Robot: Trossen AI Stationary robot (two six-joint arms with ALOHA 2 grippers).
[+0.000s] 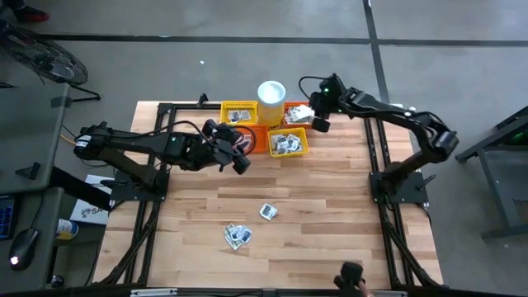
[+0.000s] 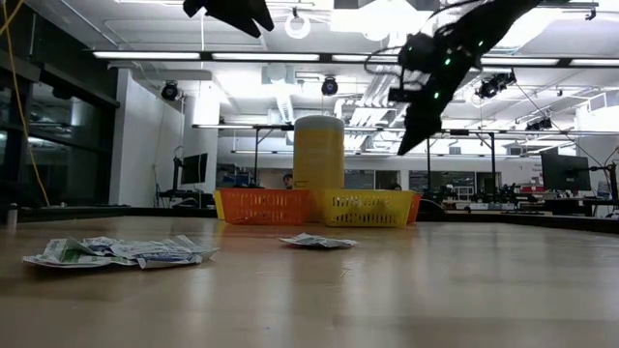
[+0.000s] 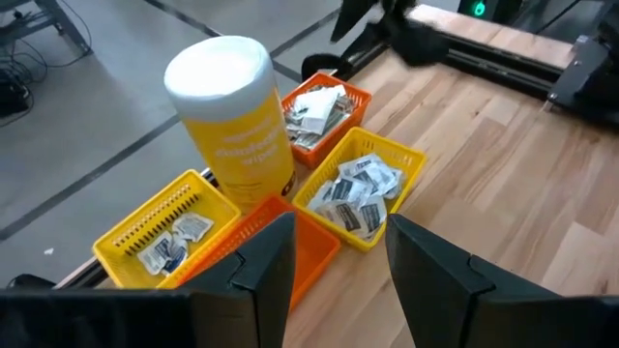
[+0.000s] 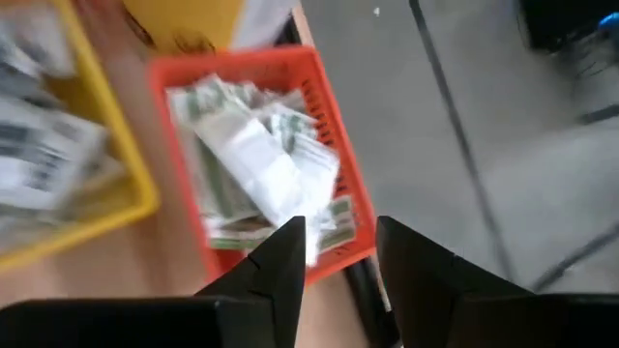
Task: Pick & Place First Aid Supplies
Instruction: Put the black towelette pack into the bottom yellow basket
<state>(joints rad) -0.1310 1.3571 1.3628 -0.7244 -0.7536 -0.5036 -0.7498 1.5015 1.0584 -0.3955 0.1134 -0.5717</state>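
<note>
The first aid supplies are small flat sachets. Some fill an orange basket (image 4: 261,174), a yellow basket (image 3: 360,188) and another yellow basket (image 3: 164,232). A small pile (image 1: 237,237) and a single sachet (image 1: 268,212) lie flat on the table. My right gripper (image 4: 338,256) hangs open just above the far orange basket (image 1: 299,111), with nothing between its fingers. My left gripper (image 3: 334,261) is open and empty, raised over the near side of the basket group (image 1: 235,157), above an orange basket (image 3: 305,242).
A tall yellow canister with a white lid (image 1: 271,101) stands among the baskets at the table's far middle. Dark frame rails (image 1: 375,157) run along the table's left and right sides. Bare wood lies between the baskets and the loose sachets (image 2: 116,251).
</note>
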